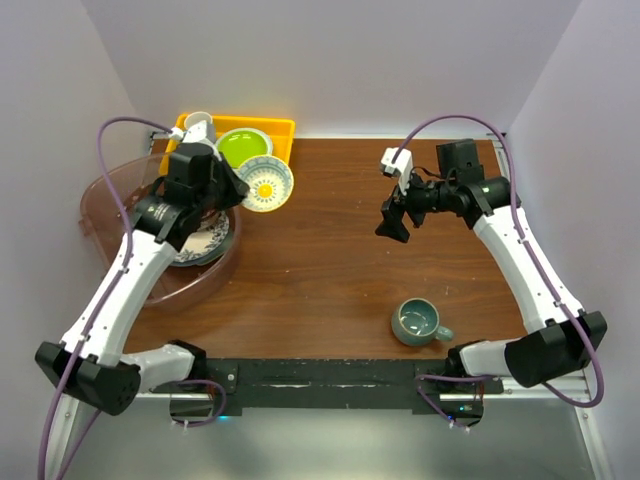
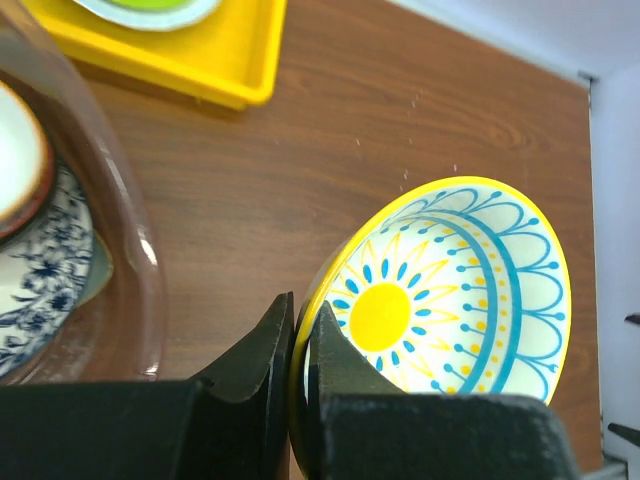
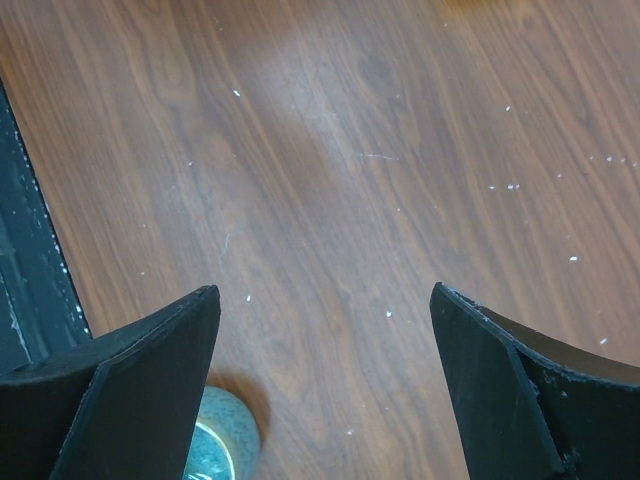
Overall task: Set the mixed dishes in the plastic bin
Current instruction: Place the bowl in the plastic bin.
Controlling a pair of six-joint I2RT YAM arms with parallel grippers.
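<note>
Plate [image 2: 450, 300] with a yellow sun on it is pinched by its rim in the left claw [image 2: 302, 318] and tipped up. The pink tub [image 2: 135, 250] is just beside the claw, on the side away from the plate. I think the claw should lift the plate over the tub wall, lay it flat on the blue flower plate [image 2: 40, 285], then let go.

The left wrist view shows the pinch. From above, it can be seen too. The right claw [image 3: 325, 300] is wide open and holds nothing. The teal mug [image 3: 222, 440] is well away from its fingers.
</note>
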